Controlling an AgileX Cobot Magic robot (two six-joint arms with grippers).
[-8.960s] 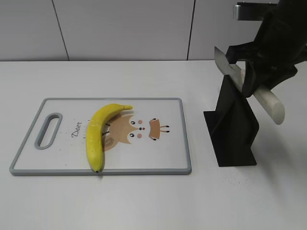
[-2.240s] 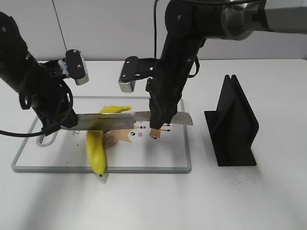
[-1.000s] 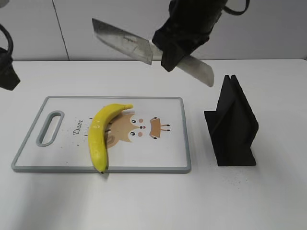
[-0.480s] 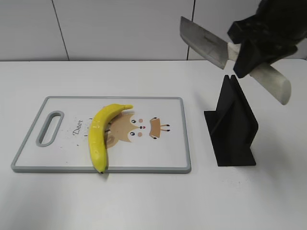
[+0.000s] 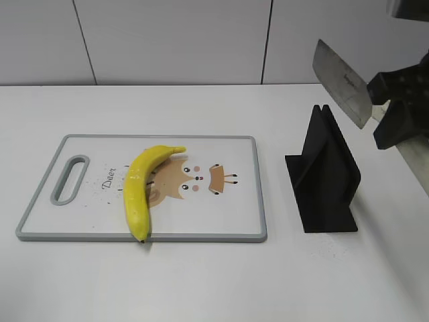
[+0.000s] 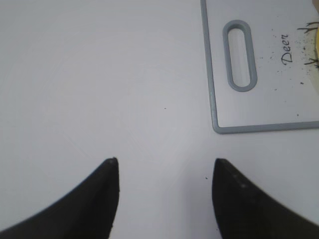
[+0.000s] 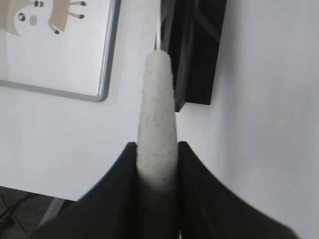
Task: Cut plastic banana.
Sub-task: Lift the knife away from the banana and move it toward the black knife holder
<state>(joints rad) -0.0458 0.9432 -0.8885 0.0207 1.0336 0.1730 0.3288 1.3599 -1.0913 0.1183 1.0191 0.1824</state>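
The plastic banana [image 5: 137,188], whole and glossy yellow, lies on the grey-rimmed cutting board [image 5: 255,191], left of its middle. My right gripper [image 5: 395,121] is shut on the knife's pale handle [image 7: 156,119] and holds the knife [image 5: 342,82] in the air above and right of the black knife stand [image 5: 325,178]. The stand also shows in the right wrist view [image 7: 194,50] under the handle. My left gripper [image 6: 164,164] is open and empty over bare table left of the board's handle slot [image 6: 240,55]. It is out of the exterior view.
The white table [image 5: 201,282] runs to a tiled wall at the back. The board's deer print [image 5: 194,181] sits beside the banana. In the right wrist view the table's front edge [image 7: 55,191] shows below the board's corner.
My right gripper has carried the knife from above the board rightward, now past the knife stand. The left arm has left the exterior view. The banana lies whole, barely shifted.
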